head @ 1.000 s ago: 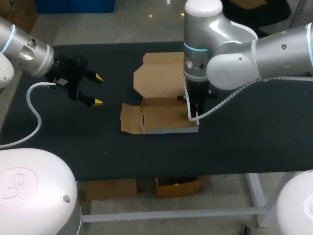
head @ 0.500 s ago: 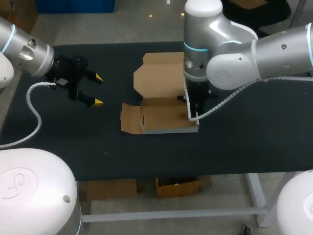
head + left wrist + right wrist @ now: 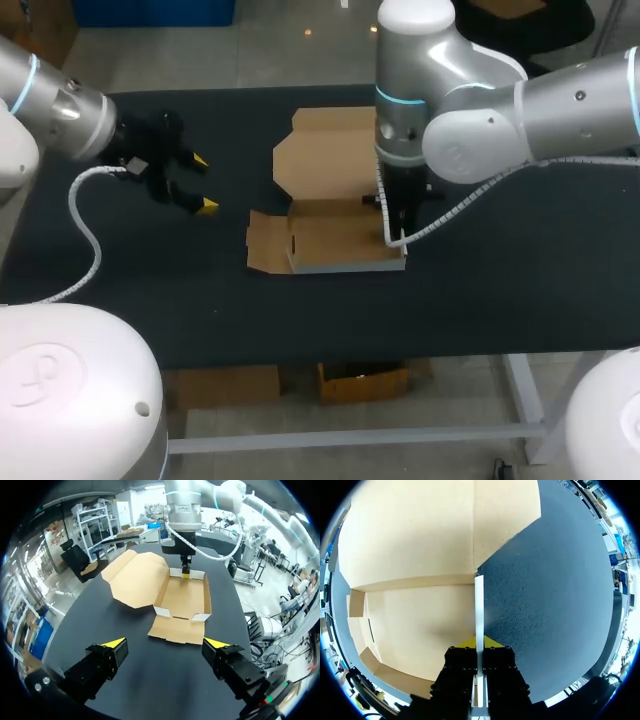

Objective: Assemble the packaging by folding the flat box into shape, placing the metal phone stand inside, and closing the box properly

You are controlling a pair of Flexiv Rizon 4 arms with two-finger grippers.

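Observation:
A brown cardboard box [image 3: 335,240] lies half-folded at the table's middle, its tray walls partly raised. Its lid [image 3: 325,150] lies flat behind the tray, and one side flap [image 3: 265,242] lies flat toward my left arm. My right gripper [image 3: 479,642] points straight down and is shut on the tray's right side wall [image 3: 479,605], whose thin white edge runs out between the fingers. It also shows at the box's far end as the right gripper [image 3: 185,572]. My left gripper [image 3: 203,184] hovers open to the left of the box, which the left wrist view shows as the box [image 3: 182,597] ahead of the left gripper [image 3: 165,642].
The black table [image 3: 500,280] has bare surface to the right of the box, in front of it and around the left gripper. The white cable of my left arm [image 3: 85,235] hangs over the table's left part.
My left arm has shifted slightly and its gripper has turned a little, still open. The right arm and the box have not moved.

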